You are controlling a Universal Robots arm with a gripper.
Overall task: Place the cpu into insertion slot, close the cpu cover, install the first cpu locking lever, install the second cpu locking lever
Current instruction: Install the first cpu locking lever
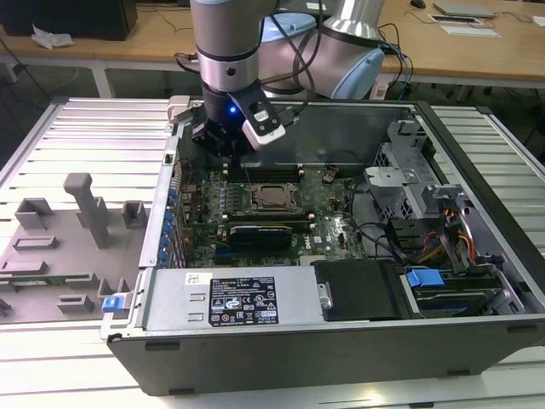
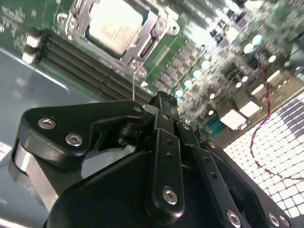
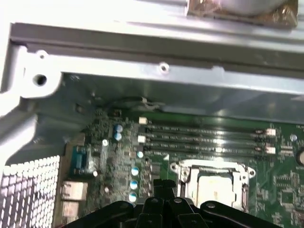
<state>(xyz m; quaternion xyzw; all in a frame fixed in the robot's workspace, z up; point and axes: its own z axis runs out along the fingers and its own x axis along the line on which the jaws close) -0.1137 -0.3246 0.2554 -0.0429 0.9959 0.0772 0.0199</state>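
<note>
The cpu [image 1: 271, 197] lies flat in the insertion slot [image 1: 255, 208] on the green board, its silvery-beige top showing in both wrist views [image 2: 114, 24] [image 3: 214, 186]. The cpu cover [image 2: 151, 29] [image 3: 209, 167] lies down around it as a silvery frame. A thin metal locking lever [image 2: 135, 85] stands up from the socket's corner, just beside my fingertips. My gripper [image 1: 226, 150] [image 2: 163, 100] [image 3: 164, 186] hangs above the board on the exterior view's left of the socket, near the case's back wall. Its fingers are together with nothing seen between them.
Long black memory slots [image 3: 204, 137] [image 2: 80, 61] run beside the socket. A black graphics card [image 1: 260, 232] sits nearer the front. The case's metal walls [image 3: 156, 47] stand close by. Drive bays and cables [image 1: 443, 230] fill the exterior view's right. A grey fixture [image 1: 85, 209] stands outside the case.
</note>
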